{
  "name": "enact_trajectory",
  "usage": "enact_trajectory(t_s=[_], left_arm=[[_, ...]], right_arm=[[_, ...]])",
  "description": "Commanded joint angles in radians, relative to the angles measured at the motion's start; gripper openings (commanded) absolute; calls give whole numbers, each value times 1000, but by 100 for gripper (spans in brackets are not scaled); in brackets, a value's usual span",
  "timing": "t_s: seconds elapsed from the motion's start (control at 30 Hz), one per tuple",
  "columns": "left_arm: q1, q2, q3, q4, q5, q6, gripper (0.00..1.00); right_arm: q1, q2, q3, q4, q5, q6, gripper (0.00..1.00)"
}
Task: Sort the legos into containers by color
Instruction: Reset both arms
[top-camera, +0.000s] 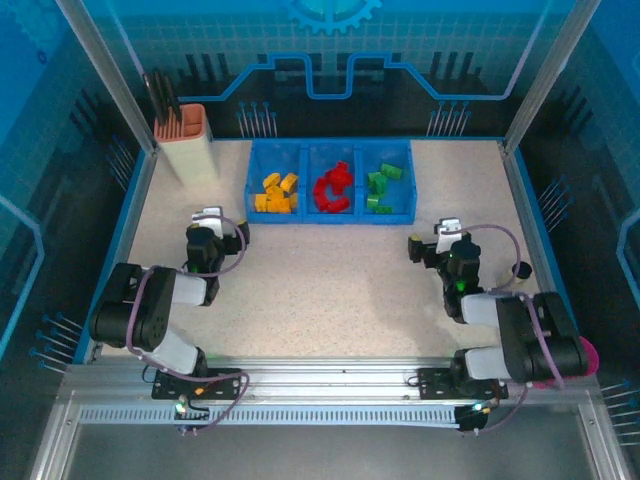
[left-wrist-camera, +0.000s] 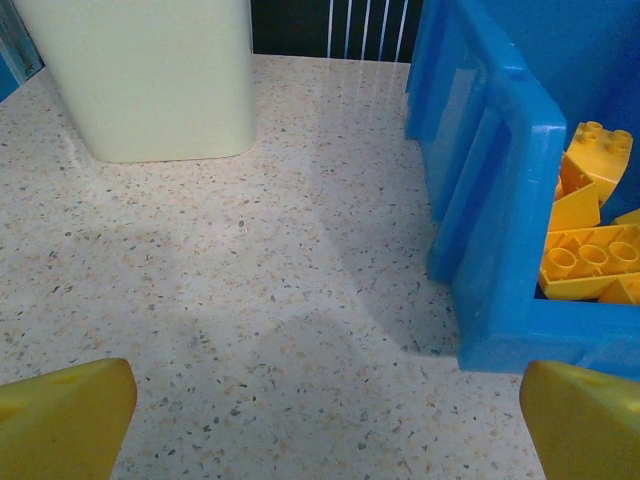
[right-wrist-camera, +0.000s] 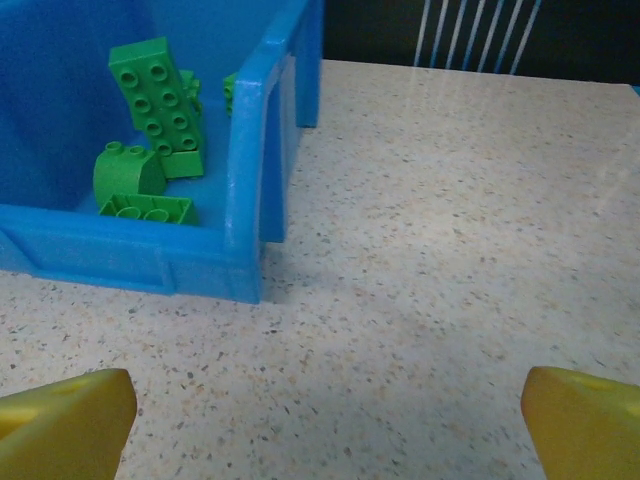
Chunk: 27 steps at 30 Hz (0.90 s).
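A: Where are the legos (top-camera: 333, 190)?
B: All inside the blue tray (top-camera: 330, 216) at the far side of the table (top-camera: 330, 290). The tray's long axis runs left-right, with three compartments side by side: yellow legos (top-camera: 277, 194) left, red legos (top-camera: 335, 182) middle, green legos (top-camera: 380, 188) right.
A: Brick orientation?
B: Mixed heaps. One long green brick (right-wrist-camera: 155, 95) stands nearly on end, leaning, studs toward the right wrist camera. One yellow brick (left-wrist-camera: 585, 262) shows its hollow underside.
A: Grippers?
B: The left gripper (left-wrist-camera: 322, 425) is spread wide over bare table by the tray's left front corner, with the beige holder (left-wrist-camera: 150, 80) beyond. The right gripper (right-wrist-camera: 322, 425) is spread wide off the right front corner.
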Motion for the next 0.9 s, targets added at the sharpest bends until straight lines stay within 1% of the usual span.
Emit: enact_trajectory(t_s=[0.0,0.03,0.1,0.17,0.23,0.27,0.3,0.33,0.37,0.4,0.6,0.87], left_arm=[[6,-2,12,8,19,17,99],[6,-3,11,8,19,17,99],[6,-2,13,9,19,16,99],[6,-3,12,8,20,15,100],[7,-3,12,8,20,16,99],[6,-3,14,7,20,16,99],[6,-3,14,7,20,16,99],[6,-3,13,8,20,16,100],[7,-3,13,7,20,17,99],[6,-2,13,7,20,17,99],[6,-2,13,7,20,16,99],[6,-3,14,8,20,17,99]], right_arm=[[-9,157,6,315,-78,-52,100],[-5,170,2,338,-71,-54,100],[-6,110,33,176,-62,-51,100],[-2,137,57,181,-66,-58,100],[-2,126,106,64,-60,-55,100],[-2,134,128,33,-44,-48,100],[-2,132,164,-38,-26,-39,100],[-20,130,167,-37,-60,-29,100],[-26,135,156,-9,-65,-23,100],[-25,131,165,-32,-55,-21,100],[-22,133,163,-26,-51,-26,100],[-21,133,166,-34,-70,-34,100]])
